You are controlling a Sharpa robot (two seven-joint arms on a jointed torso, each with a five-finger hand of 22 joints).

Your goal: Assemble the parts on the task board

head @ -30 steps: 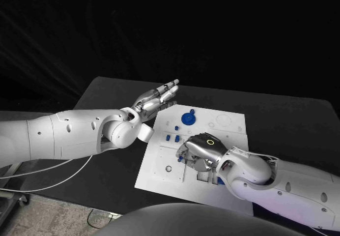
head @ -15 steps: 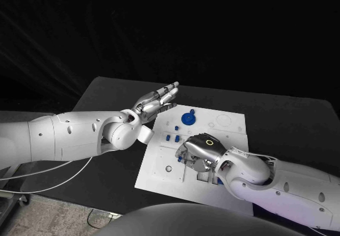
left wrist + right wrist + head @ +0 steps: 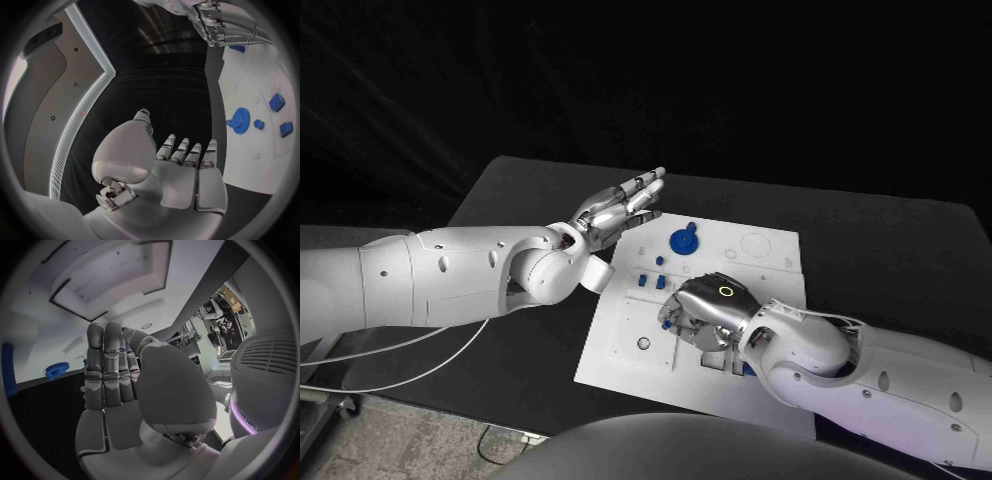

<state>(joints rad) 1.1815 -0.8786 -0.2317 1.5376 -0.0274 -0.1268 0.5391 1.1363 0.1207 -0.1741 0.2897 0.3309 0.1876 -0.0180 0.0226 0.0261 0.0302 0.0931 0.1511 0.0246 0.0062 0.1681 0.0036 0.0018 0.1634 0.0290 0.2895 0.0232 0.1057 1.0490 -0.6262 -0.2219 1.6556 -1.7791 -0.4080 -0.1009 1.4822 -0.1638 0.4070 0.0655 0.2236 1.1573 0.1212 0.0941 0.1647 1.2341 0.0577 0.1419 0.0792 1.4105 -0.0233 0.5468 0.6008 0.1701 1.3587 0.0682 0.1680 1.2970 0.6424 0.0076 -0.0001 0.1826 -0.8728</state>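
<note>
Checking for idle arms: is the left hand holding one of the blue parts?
No: the left hand is held open beside the task board, fingers straight, nothing in it.

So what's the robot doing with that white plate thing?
It's putting small blue parts together on the task board. The right hand is down over the middle of the board, fingers bent toward some parts; whether it grips one is hidden. The left hand hangs flat and open beside the board's far corner, holding nothing. A blue gear sits on the board.
</note>
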